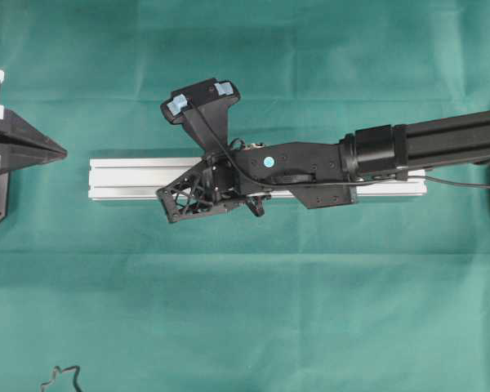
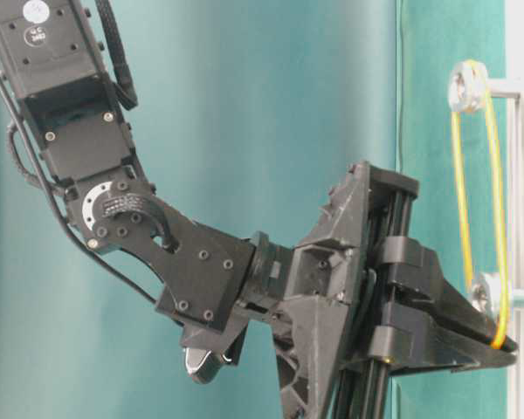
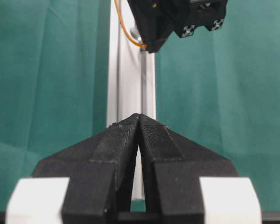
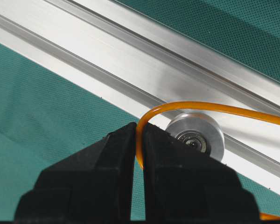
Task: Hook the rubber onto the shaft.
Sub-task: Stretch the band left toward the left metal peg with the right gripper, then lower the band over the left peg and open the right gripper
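orange rubber [image 4: 155,110]: pinched by right gripper [image 4: 138,135], curving around pulley [image 4: 194,136]
left gripper [image 3: 138,122]: clenched, empty, near rail [image 1: 139,178]

The right arm [image 1: 441,139] reached in level from the right edge of the overhead view, its wrist bent down so that the right hand [image 4: 137,140] pointed at the worktop, fingers pressed nearly together on a thin pinch. The left hand [image 3: 139,123] sat parked at the left edge of the overhead view, well apart from the right, its two black fingers [image 3: 116,144] meeting tip to tip with nothing between them. Its tip pointed slanting down toward the right hand.
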`<state>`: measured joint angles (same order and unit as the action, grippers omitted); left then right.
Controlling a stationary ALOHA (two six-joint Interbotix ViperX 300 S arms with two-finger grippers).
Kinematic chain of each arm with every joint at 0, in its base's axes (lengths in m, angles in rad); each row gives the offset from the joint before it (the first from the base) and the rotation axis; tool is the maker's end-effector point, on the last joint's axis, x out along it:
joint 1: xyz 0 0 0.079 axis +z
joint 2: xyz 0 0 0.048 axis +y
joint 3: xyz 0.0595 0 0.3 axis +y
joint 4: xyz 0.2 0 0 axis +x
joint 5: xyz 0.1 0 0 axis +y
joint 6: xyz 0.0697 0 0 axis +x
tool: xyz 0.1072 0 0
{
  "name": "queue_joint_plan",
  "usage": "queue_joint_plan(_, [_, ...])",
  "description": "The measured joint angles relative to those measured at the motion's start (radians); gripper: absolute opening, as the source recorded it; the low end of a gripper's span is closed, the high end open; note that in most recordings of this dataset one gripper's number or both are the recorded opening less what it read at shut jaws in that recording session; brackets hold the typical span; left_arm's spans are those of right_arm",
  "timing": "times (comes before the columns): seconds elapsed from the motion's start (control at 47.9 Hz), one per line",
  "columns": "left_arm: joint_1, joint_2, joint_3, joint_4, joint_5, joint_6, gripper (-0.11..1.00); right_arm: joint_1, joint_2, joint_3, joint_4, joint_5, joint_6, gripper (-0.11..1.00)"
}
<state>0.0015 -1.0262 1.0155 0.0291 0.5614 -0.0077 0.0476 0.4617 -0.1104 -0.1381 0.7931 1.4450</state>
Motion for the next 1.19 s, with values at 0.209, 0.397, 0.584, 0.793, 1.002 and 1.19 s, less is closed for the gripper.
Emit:
queue_joint_plan(0.209, [0.000,0.000,0.000,0.000,0.000,0.000,0.00,0.002,0.000,0.000,0.000,-0.002,0.000,0.09])
queue_joint_plan(0.397, [-0.002,0.000,0.000,0.000,0.000,0.000,0.00,0.015,-0.002,0.000,0.002,0.006,0.000,0.09])
queue_joint_plan(0.584, [0.000,0.000,0.000,-0.002,0.000,0.000,0.00,0.029,-0.002,0.000,0.000,0.038,0.000,0.09])
queue_joint_plan(0.793, [0.000,0.000,0.000,0.000,0.000,0.000,0.00,0.035,0.000,0.000,-0.002,0.064,0.000,0.09])
queue_joint_plan(1.002, [0.000,-0.002,0.000,0.000,0.000,0.000,0.00,0.040,-0.014,0.023,-0.002,0.078,-0.002,0.09])
queue_joint_plan(1.19, [0.000,-0.002,0.000,0.000,0.000,0.000,0.00,0.041,-0.032,0.052,-0.014,0.078,-0.002,0.09])
